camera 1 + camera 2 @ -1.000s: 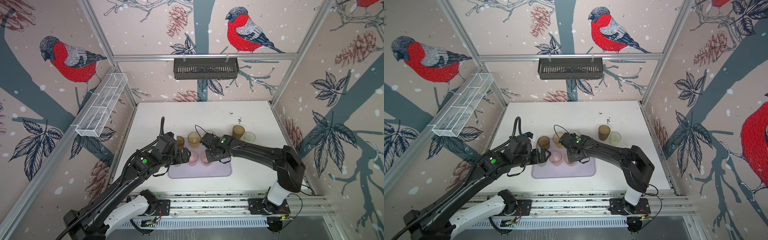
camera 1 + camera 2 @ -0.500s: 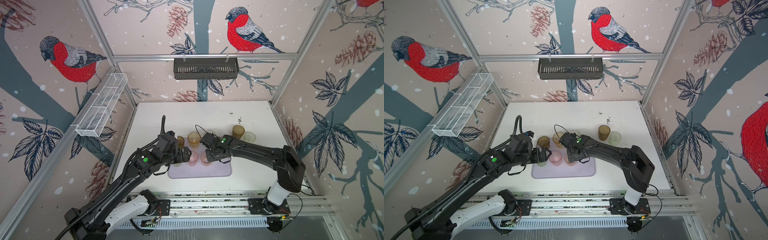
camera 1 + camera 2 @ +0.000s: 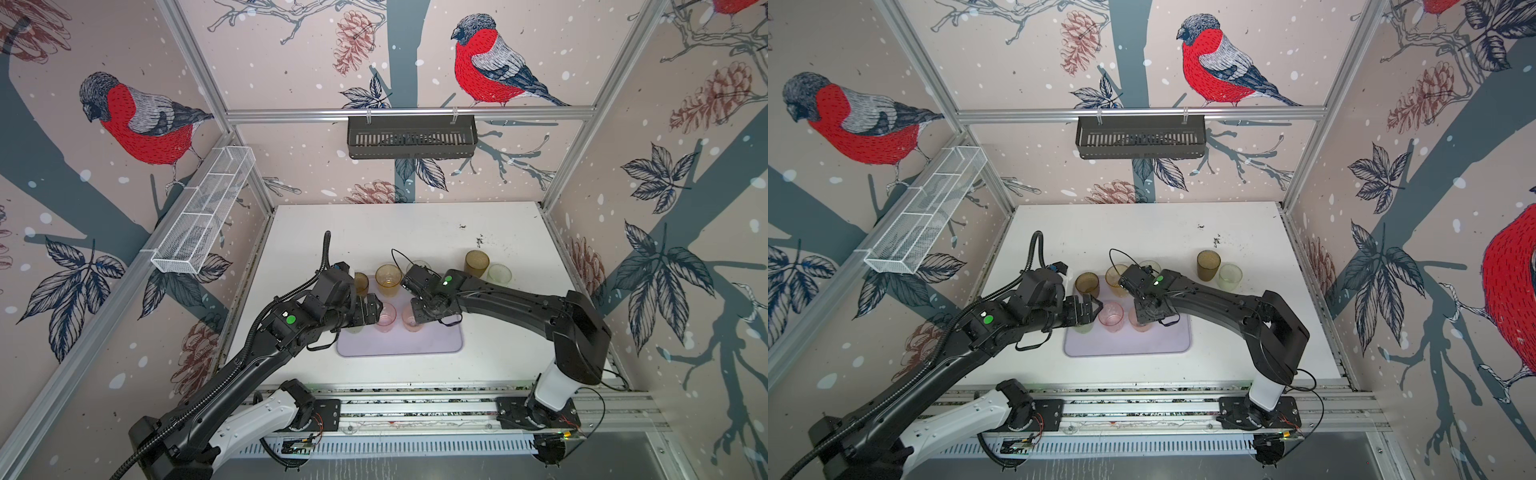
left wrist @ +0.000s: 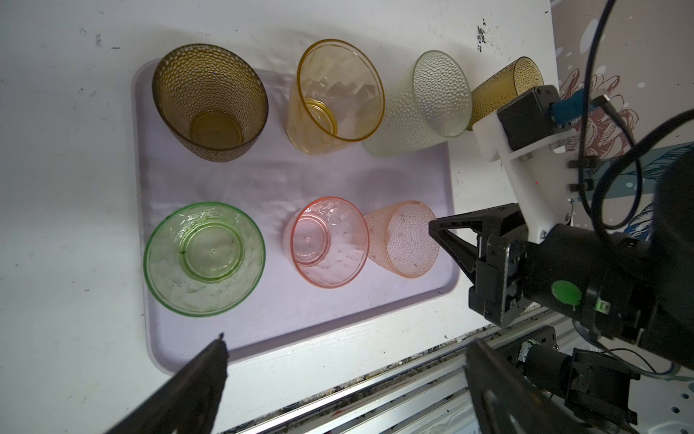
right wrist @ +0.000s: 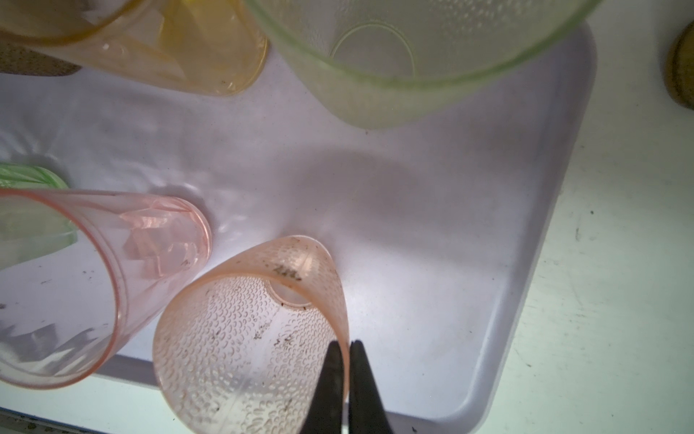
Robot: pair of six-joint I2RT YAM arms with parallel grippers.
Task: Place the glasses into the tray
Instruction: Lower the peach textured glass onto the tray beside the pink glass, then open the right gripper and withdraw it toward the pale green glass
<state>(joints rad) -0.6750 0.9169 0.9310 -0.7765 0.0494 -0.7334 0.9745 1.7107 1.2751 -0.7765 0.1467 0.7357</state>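
Right gripper clamps the dimpled pink glass by its thin rim, which is probably light, slick and crackable; left gripper gapes, empty.

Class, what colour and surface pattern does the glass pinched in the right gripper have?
The glass is pink, covered in small dimples. It shows best in the right wrist view.
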